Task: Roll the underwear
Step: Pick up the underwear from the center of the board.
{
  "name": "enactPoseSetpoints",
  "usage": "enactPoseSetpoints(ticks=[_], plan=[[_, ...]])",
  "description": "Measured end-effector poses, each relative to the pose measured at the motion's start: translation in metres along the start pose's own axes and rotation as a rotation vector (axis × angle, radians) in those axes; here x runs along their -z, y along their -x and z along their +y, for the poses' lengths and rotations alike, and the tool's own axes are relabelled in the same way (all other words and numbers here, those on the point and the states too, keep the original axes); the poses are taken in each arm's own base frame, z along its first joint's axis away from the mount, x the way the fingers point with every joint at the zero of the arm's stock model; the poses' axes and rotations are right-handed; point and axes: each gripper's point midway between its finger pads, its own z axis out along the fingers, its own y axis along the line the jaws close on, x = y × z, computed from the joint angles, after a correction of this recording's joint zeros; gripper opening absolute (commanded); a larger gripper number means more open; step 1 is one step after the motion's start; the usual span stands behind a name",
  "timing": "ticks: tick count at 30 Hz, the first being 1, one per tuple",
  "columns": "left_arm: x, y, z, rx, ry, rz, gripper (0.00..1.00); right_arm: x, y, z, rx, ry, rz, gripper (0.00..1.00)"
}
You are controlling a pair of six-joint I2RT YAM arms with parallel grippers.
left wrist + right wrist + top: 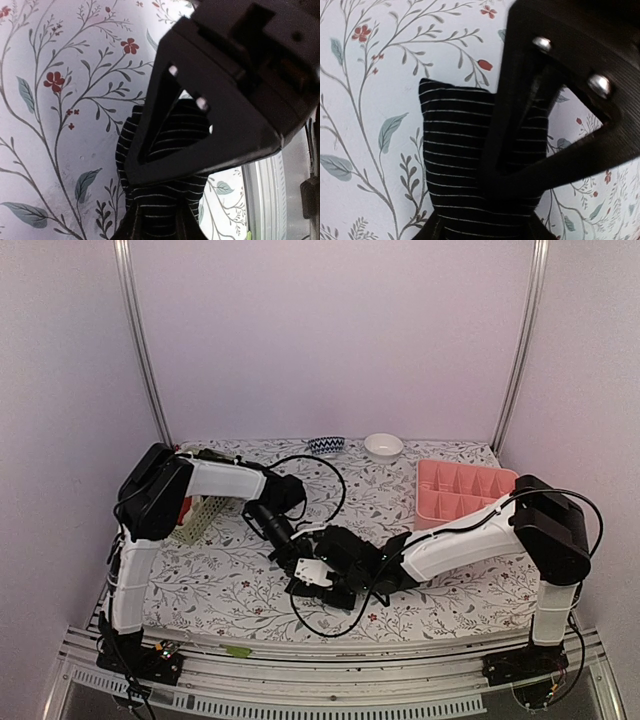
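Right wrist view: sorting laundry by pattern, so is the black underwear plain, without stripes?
No, thin pale stripes run across the black underwear on the floral cloth.

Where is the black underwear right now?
The black underwear lies on the floral table, front middle in the top view, between the green basket on its left and the pink tray on its right.

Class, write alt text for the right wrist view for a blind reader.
Thin-striped black underwear lies on a floral tablecloth. The right gripper reaches over it, one dark finger crossing the cloth.
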Motion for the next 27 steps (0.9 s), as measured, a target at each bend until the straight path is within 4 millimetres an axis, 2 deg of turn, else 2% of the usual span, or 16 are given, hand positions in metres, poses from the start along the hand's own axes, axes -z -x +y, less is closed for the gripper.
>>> enactPoseSetpoints(ticks=[2, 3, 5, 8, 10, 11, 13, 15, 17, 18, 22, 24, 27], plan=[[0.001, -0.001, 0.0, 0.019, -0.013, -0.003, 0.2, 0.0, 0.0, 0.001, 0.001, 0.006, -0.001, 0.04], [0.002, -0.002, -0.001, 0.03, -0.021, -0.007, 0.28, 0.0, 0.0, 0.0, -0.007, 0.007, -0.003, 0.0], [0.006, -0.002, -0.001, 0.044, -0.024, -0.016, 0.47, 0.002, 0.002, -0.001, -0.025, 0.011, -0.01, 0.0], [0.013, -0.003, 0.007, 0.051, 0.002, -0.027, 0.68, 0.002, 0.003, -0.002, -0.07, 0.027, -0.019, 0.0], [0.019, -0.003, 0.012, 0.057, 0.031, -0.037, 0.76, 0.003, 0.004, -0.002, -0.114, 0.043, -0.029, 0.0], [0.024, -0.004, 0.014, 0.062, 0.051, -0.044, 0.84, 0.004, 0.004, -0.002, -0.135, 0.049, -0.032, 0.0], [0.04, -0.004, 0.019, 0.065, 0.11, -0.071, 0.89, 0.007, 0.004, -0.001, -0.186, 0.074, -0.038, 0.0], [0.066, -0.001, 0.023, 0.068, 0.19, -0.118, 0.95, 0.012, 0.003, 0.004, -0.233, 0.102, -0.039, 0.0], [0.097, 0.005, 0.027, 0.059, 0.282, -0.172, 0.96, 0.016, 0.003, 0.006, -0.273, 0.123, -0.037, 0.0], [0.12, 0.01, 0.028, 0.046, 0.348, -0.212, 0.96, 0.019, 0.002, 0.007, -0.298, 0.131, -0.035, 0.0], [0.187, 0.031, 0.024, -0.004, 0.546, -0.327, 0.96, 0.027, 0.003, 0.001, -0.401, 0.147, -0.035, 0.0], [0.209, 0.041, 0.02, -0.032, 0.621, -0.365, 0.96, 0.036, 0.006, -0.01, -0.467, 0.142, -0.048, 0.0], [0.225, 0.052, 0.017, -0.062, 0.687, -0.391, 0.96, 0.052, 0.008, -0.038, -0.576, 0.111, -0.081, 0.0]])
